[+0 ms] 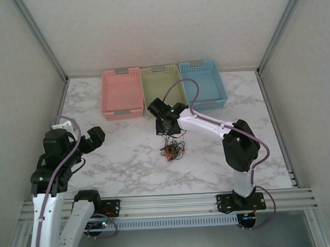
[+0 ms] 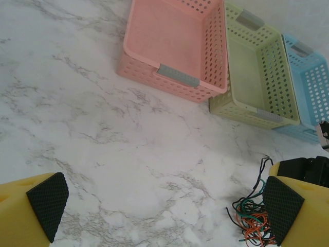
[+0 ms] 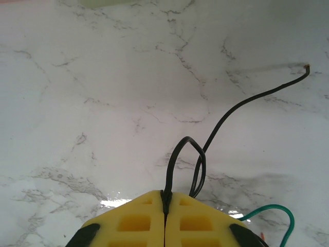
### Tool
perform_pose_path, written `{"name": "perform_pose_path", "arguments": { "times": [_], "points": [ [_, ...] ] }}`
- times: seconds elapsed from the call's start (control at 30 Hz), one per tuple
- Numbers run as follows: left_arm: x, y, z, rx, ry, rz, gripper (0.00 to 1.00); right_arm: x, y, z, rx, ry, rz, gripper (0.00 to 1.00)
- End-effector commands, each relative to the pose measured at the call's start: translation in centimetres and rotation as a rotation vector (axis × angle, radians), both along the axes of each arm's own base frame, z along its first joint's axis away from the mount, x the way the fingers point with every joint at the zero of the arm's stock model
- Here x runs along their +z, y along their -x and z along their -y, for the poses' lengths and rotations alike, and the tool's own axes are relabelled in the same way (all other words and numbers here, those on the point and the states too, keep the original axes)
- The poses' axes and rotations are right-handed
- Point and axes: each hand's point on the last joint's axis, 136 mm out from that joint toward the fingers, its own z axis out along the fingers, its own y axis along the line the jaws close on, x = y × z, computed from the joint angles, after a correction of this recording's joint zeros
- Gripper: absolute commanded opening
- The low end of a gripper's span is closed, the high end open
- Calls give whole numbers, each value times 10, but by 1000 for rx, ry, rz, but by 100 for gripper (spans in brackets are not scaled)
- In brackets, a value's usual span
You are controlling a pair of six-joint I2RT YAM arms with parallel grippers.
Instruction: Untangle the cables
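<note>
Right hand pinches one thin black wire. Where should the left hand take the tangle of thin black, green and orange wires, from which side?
Probably the dark green wire loop bulging from the tangle's edge, approached from the left arm's side: it lies looser than the knotted middle, faces the open left hand, clear of the black wire in the shut right hand.
</note>
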Motion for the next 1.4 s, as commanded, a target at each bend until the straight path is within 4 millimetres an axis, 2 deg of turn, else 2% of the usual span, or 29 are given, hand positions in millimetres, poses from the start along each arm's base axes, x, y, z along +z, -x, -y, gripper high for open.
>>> {"name": "perform_pose_path", "arguments": {
  "times": [0.0, 0.1, 0.2, 0.33, 0.5, 0.6, 0.7, 0.87, 1.0, 1.13, 1.27, 1.37],
  "points": [
    [-1, 1, 11, -70, 25, 4, 99, 17, 3, 5, -7, -26, 48, 0],
    [4, 3, 44, -240, 98, 23, 94, 26, 2, 6, -3, -40, 65, 0],
    [3, 5, 56, -299, 105, 1, 93, 29, 5, 2, 4, -78, 65, 0],
    [6, 12, 84, -404, 132, -39, 91, 33, 11, -14, 47, -210, 67, 0],
    [23, 12, 126, -525, 235, 35, 92, 32, 18, -15, 70, -246, 69, 0],
    [4, 3, 148, -552, 191, -9, 92, 35, 21, -12, 72, -267, 78, 0],
    [-14, 1, 179, -607, 135, -43, 92, 38, 27, -15, 111, -282, 67, 0],
    [-33, 1, 220, -684, 55, -74, 92, 39, 34, -8, 124, -295, 66, 0],
    [-62, -7, 230, -671, 8, -130, 89, 34, 38, -7, 118, -328, 49, 0],
    [-73, -9, 236, -681, 22, -136, 85, 29, 41, -4, 114, -340, 38, 0],
    [-88, -11, 246, -701, 30, -167, 73, 26, 43, -4, 105, -382, 14, 0],
    [-89, -9, 248, -709, 52, -162, 68, 26, 43, -2, 96, -430, -6, 0]
  ]
}}
